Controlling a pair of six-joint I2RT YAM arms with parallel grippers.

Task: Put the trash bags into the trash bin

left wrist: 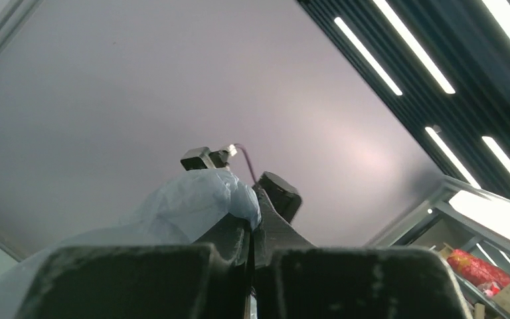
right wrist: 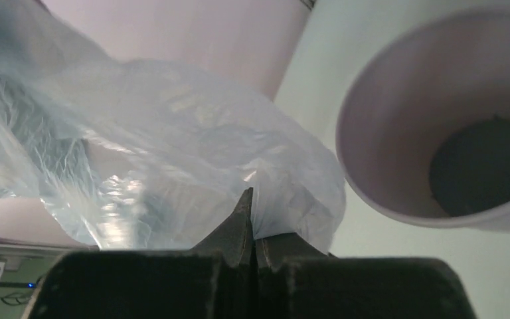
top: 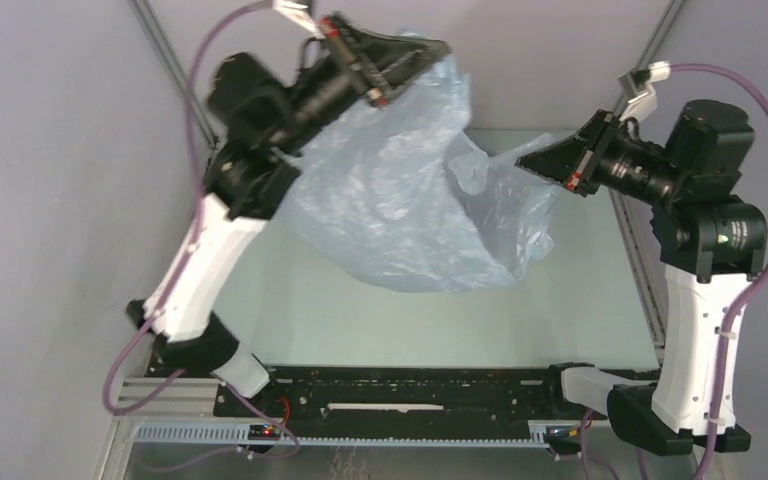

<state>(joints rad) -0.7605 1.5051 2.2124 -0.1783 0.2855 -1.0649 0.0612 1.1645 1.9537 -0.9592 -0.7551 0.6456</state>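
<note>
The pale blue trash bag (top: 400,210) hangs spread between my two grippers, above the table. My left gripper (top: 428,52) is raised high at the back and is shut on the bag's upper edge; in the left wrist view the film (left wrist: 192,206) bunches out of the closed jaws (left wrist: 255,211). My right gripper (top: 523,160) is shut on the bag's right edge; in the right wrist view the film (right wrist: 159,153) spills from the jaws (right wrist: 252,216). The light grey trash bin (right wrist: 385,86) lies close to the right of them, its mouth facing the camera. In the top view the bin is hidden behind the bag.
Pale walls and metal frame posts (top: 165,55) enclose the table on the left, back and right. A black rail (top: 410,400) with the arm bases runs along the near edge. The pale green tabletop (top: 360,320) lies below the bag.
</note>
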